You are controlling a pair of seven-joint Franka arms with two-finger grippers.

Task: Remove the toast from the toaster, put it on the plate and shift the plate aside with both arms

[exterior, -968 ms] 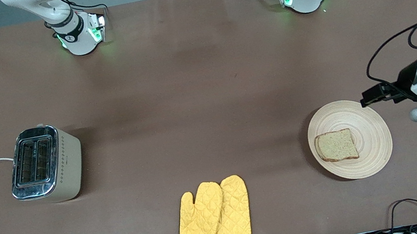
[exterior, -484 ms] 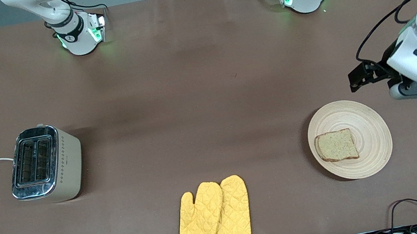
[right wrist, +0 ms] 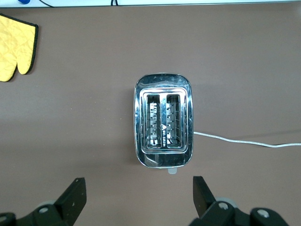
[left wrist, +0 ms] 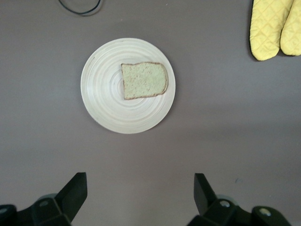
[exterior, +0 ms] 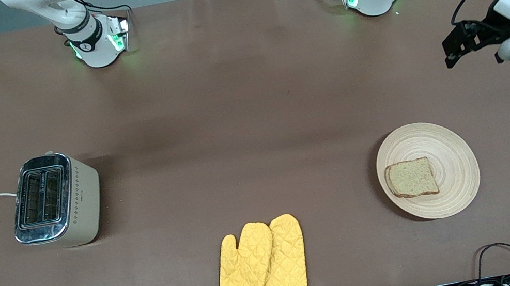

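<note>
Toast [exterior: 412, 178] on plate [exterior: 450, 150]; bare table [exterior: 249, 112] around.

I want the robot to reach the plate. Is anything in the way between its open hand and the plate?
Nothing visible. The open left gripper hangs over bare table, and only brown tabletop lies between it and the plate holding the toast. The oven mitts lie well aside.

Speckled toast [exterior: 411, 179] flat on wooden plate [exterior: 455, 165]; empty toaster [exterior: 55, 201] upright
</note>
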